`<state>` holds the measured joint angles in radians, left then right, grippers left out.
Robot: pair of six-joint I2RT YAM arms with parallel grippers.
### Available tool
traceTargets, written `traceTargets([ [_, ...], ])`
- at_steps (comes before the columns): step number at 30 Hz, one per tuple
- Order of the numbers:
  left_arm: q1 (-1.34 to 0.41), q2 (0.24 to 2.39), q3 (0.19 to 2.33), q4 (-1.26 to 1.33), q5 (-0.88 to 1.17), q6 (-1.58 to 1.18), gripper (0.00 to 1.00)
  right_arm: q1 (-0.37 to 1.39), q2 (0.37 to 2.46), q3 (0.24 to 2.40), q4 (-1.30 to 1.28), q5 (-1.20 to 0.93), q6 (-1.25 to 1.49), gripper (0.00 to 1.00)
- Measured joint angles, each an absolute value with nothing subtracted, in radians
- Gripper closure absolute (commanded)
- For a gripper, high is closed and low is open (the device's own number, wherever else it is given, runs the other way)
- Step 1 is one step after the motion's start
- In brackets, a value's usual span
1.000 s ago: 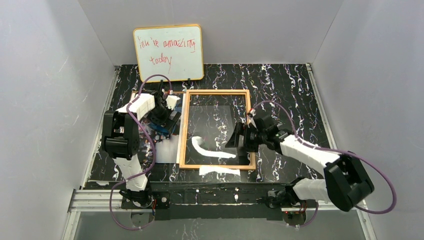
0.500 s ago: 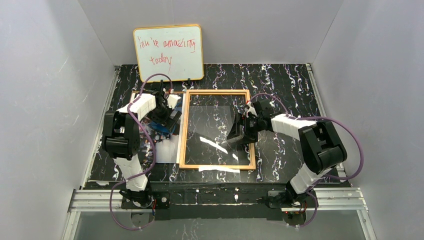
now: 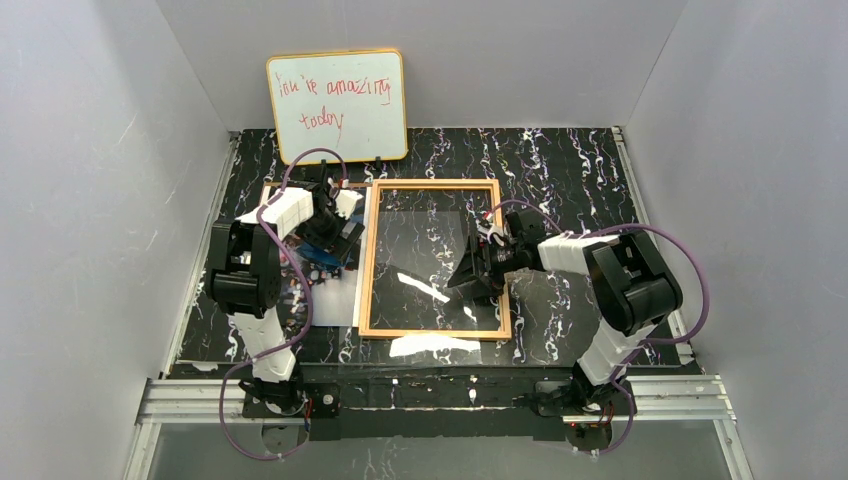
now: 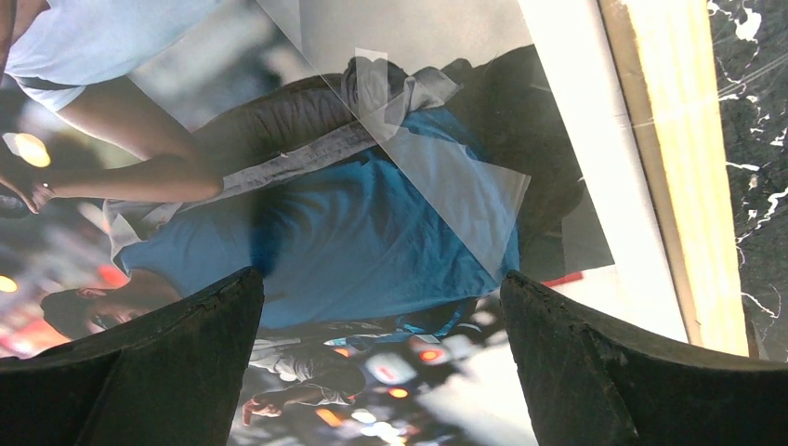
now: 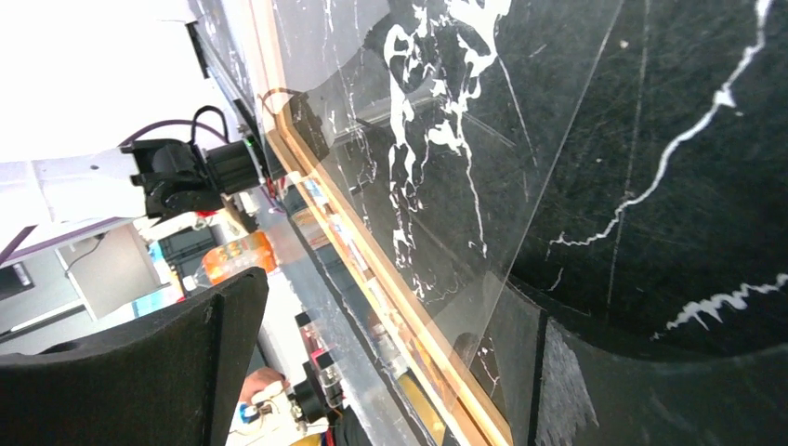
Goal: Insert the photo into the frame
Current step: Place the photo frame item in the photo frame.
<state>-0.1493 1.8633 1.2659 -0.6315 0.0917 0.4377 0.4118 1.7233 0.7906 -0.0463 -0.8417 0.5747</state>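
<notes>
Right fingers point(image 3: 468, 272) have shifted inward over the frame point(image 3: 366, 262).

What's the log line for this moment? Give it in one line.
left gripper: open, over photo | right gripper: open, over frame, right side | photo: beside frame, not inserted

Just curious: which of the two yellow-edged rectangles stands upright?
The whiteboard with red handwriting, propped at the back; the frame lies flat.
</notes>
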Motion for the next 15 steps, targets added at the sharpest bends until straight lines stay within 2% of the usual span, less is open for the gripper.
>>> traceTargets([
  [9, -0.154, 1.863, 1.262, -0.627, 0.088, 0.446, 0.04, 0.413, 1.740, 0.716, 0.160, -0.931, 0.690, 0.24],
  [13, -0.155, 1.863, 1.261, -0.625, 0.088, 0.450, 0.04, 0.413, 1.720, 0.685, 0.268, -0.956, 0.750, 0.38],
  [15, -0.156, 1.863, 1.261, -0.625, 0.086, 0.450, 0.04, 0.418, 1.703, 0.669, 0.324, -0.961, 0.779, 0.41],
])
